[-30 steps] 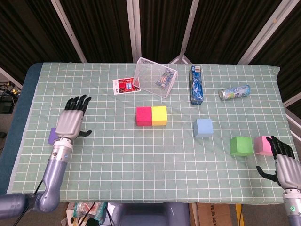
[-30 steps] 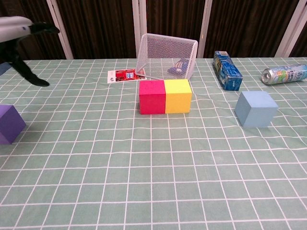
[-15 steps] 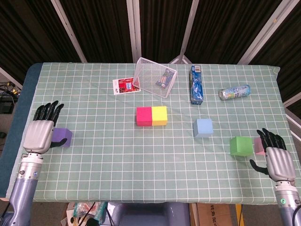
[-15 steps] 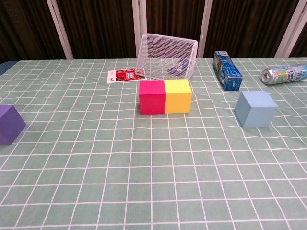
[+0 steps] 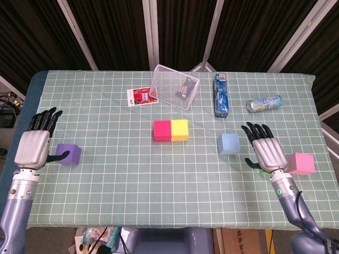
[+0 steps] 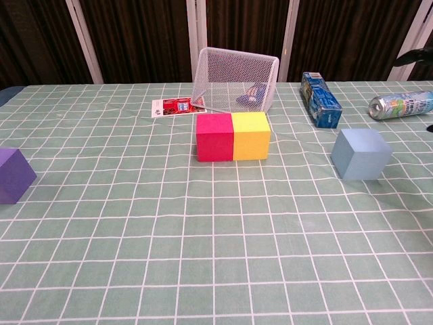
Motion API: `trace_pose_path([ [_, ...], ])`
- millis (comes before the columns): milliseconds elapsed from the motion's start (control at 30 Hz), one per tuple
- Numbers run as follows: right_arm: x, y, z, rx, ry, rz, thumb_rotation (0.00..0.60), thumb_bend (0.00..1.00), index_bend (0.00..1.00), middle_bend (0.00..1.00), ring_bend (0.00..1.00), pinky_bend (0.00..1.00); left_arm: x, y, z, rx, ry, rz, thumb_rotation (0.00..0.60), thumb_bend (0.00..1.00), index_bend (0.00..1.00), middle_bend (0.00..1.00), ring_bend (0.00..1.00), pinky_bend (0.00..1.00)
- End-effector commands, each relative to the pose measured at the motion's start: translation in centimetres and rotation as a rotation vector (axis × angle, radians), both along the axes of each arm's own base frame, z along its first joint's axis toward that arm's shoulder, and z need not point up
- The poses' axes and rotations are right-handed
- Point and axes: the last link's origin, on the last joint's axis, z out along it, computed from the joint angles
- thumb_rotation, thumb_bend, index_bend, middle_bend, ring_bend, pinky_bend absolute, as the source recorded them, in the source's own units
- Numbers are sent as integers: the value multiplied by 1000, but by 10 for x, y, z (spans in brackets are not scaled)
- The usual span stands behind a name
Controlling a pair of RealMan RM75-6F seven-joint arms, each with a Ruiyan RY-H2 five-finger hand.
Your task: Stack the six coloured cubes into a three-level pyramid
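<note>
A red cube (image 5: 161,130) (image 6: 214,137) and a yellow cube (image 5: 179,129) (image 6: 251,135) sit side by side, touching, mid-table. A light blue cube (image 5: 229,143) (image 6: 361,154) lies to their right. The purple cube (image 5: 69,154) (image 6: 13,175) is at the left, with my left hand (image 5: 35,145) open just left of it, thumb near its side. My right hand (image 5: 266,150) hovers open over the green cube (image 5: 264,172), which is almost hidden beneath it. The pink cube (image 5: 301,163) lies further right. In the chest view only dark fingertips (image 6: 413,57) of the right hand show at the edge.
A tipped wire basket (image 5: 175,86) (image 6: 236,79), a red card (image 5: 142,96), a blue box (image 5: 221,94) (image 6: 319,99) and a lying can (image 5: 264,103) (image 6: 402,104) line the back of the green checked tablecloth (image 5: 132,180).
My right hand has moved left and forward from beside the pink cube to above the green cube, uncovering the pink one. My left hand drifted slightly left near the purple cube.
</note>
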Motion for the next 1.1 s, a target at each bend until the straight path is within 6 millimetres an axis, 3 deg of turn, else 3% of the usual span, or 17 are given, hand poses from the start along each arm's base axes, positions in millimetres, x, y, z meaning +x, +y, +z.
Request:
trace_pose_path([
  [33, 11, -29, -12, 49, 10, -6, 600, 298, 0, 0, 0, 0, 1, 0, 3, 6, -12, -3, 600, 107, 0, 0, 0, 0],
  [367, 3, -44, -39, 127, 52, -66, 600, 298, 0, 0, 0, 0, 3, 0, 13, 18, -46, -3, 600, 107, 0, 0, 0, 0],
  [833, -10, -51, -54, 164, 97, -88, 600, 298, 0, 4, 0, 0, 4, 0, 13, 7, -55, -2, 600, 107, 0, 0, 0, 0],
  [1100, -19, -57, -63, 169, 99, -111, 600, 299, 0, 120, 45, 0, 5, 0, 13, 9, -61, -3, 600, 108, 0, 0, 0, 0],
])
